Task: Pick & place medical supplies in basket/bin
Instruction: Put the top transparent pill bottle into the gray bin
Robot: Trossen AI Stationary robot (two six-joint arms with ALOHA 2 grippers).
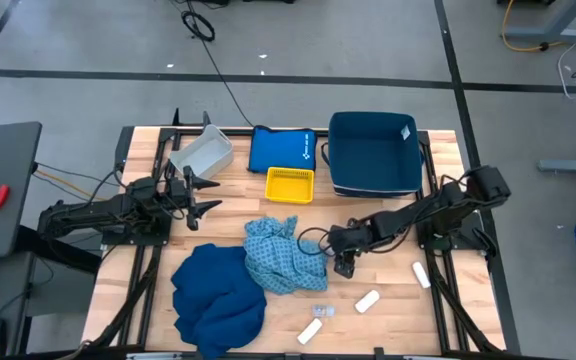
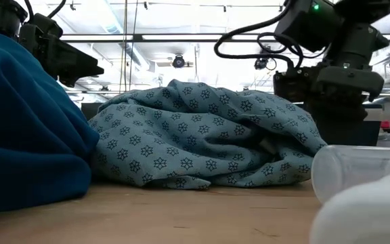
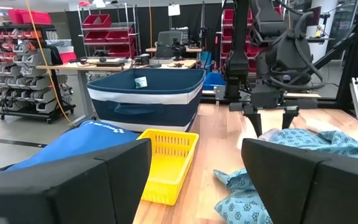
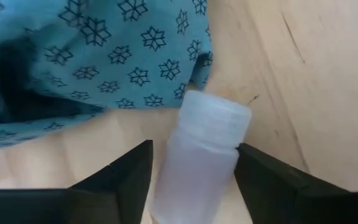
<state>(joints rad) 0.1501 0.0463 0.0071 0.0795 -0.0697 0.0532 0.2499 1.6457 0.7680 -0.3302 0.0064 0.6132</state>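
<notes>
A patterned light-blue cloth (image 1: 280, 255) lies bunched on the table's middle, beside a larger dark-blue cloth (image 1: 216, 295) on its near left. My right gripper (image 1: 343, 264) points down at the patterned cloth's right edge. It is open, with one finger on each side of a small translucent white vial (image 4: 199, 158) that lies on its side on the wood. White rolls (image 1: 367, 300) and tiny clear vials (image 1: 320, 312) lie near the front edge. My left gripper (image 1: 206, 196) is open and empty at the table's left, above the wood. My right gripper comes from above, and its fingers (image 4: 126, 177) stand on either side of the vial's body (image 4: 191, 180), across it. A thin gap shows at one finger. I cannot tell whether the other finger touches it. The vial lies on the table, its cap end by the cloth.
A yellow basket (image 1: 290, 184), a grey bin (image 1: 203, 152), a flat blue pouch (image 1: 283, 148) and a navy bin (image 1: 373, 175) stand along the far side. Another white roll (image 1: 421, 274) lies at the right and one (image 1: 310, 331) at the front.
</notes>
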